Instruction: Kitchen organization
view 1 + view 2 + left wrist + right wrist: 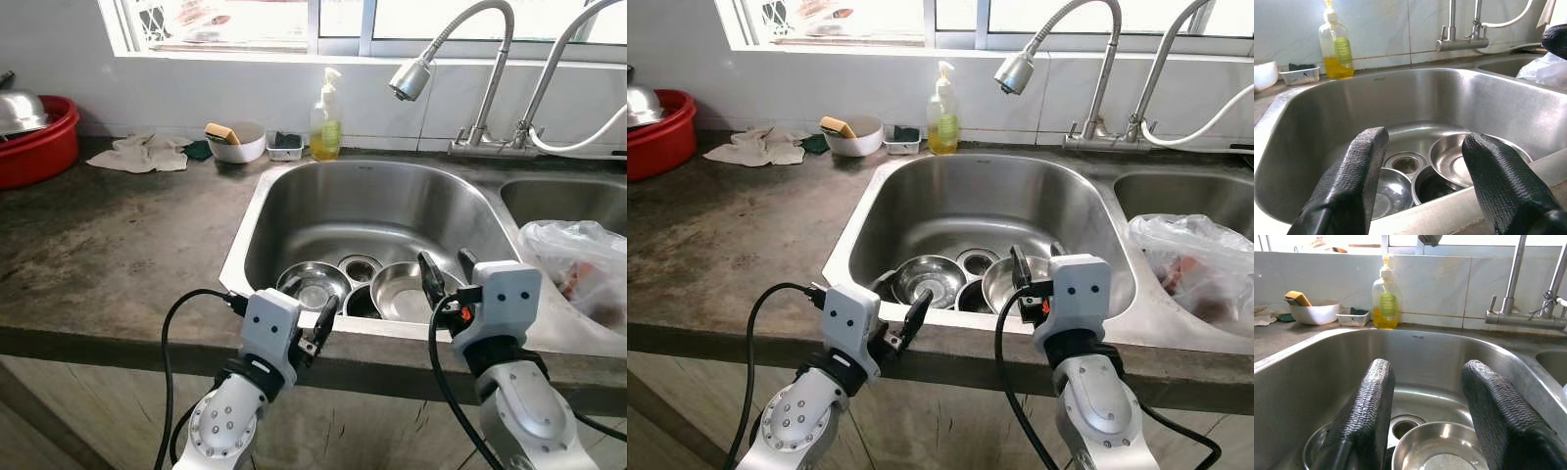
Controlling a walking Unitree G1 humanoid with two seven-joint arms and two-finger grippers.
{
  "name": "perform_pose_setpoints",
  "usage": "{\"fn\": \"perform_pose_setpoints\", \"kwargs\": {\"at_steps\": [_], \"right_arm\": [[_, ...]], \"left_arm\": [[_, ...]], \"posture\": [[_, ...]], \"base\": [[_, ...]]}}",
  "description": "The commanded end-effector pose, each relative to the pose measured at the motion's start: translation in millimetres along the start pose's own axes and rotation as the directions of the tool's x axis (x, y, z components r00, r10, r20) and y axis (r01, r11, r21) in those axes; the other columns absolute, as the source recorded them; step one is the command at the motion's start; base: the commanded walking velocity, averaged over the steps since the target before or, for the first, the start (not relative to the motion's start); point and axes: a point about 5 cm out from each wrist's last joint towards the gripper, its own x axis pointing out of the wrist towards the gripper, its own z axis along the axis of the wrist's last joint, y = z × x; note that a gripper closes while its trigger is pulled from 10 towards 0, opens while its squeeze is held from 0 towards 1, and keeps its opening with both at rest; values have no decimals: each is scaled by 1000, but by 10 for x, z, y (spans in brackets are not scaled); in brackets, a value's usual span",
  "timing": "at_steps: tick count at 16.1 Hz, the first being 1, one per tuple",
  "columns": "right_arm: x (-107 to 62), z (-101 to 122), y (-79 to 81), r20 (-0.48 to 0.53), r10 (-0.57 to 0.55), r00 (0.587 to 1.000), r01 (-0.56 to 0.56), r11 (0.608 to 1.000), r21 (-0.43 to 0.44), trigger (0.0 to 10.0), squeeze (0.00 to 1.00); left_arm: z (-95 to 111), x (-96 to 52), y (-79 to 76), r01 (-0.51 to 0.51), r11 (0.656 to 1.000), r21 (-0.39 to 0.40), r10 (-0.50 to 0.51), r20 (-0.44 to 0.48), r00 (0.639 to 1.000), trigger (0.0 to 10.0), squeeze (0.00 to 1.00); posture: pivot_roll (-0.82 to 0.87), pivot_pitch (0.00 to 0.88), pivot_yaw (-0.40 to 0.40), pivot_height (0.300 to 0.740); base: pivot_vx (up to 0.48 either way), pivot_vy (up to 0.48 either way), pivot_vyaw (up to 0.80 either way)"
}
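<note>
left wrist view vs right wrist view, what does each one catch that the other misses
Left wrist alone: the clear plastic bag in the second basin, and the dark cup between the bowls. Right wrist alone: the yellow sponge sitting in the white bowl, and a cloth on the counter. Both: the soap bottle, the steel sink, its drain, the steel bowls and the tap.

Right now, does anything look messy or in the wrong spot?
Yes. A crumpled plastic bag with scraps sits in the second sink, metal bowls lie beside the drain, and a cloth lies bunched on the counter.
</note>
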Motion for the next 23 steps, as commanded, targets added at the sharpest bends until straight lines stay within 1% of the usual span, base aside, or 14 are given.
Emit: {"fn": "perform_pose_setpoints", "kwargs": {"at_steps": [1,4,9,14,23], "right_arm": [[6,21,44,19,17,1000,-17,1000,4,10000,0],[22,7,50,16,19,1000,-19,1000,1,10000,0],[43,-37,58,6,12,1000,-12,1000,8,10000,0],[73,-18,65,20,10,1000,-10,1000,9,10000,0],[102,-21,84,24,13,1000,-14,1000,20,10000,0]], "left_arm": [[-57,-27,14,-1,1000,-3,1,-22,1000,10000,0],[-81,-48,2,-2,1000,-9,1,-34,999,10000,0],[-95,-79,0,-3,1000,-8,3,-37,999,10000,0],[-70,-63,23,-6,1000,1,6,-22,1000,10000,0],[-87,-51,25,-5,1000,3,6,-34,999,10000,0]], "posture": [[58,0,-27,740],[62,0,-32,740],[69,0,-33,740],[67,0,-30,740],[64,0,-26,740]], "base": [[0,435,0],[0,479,0],[0,442,800],[0,0,800],[0,27,800]]}}
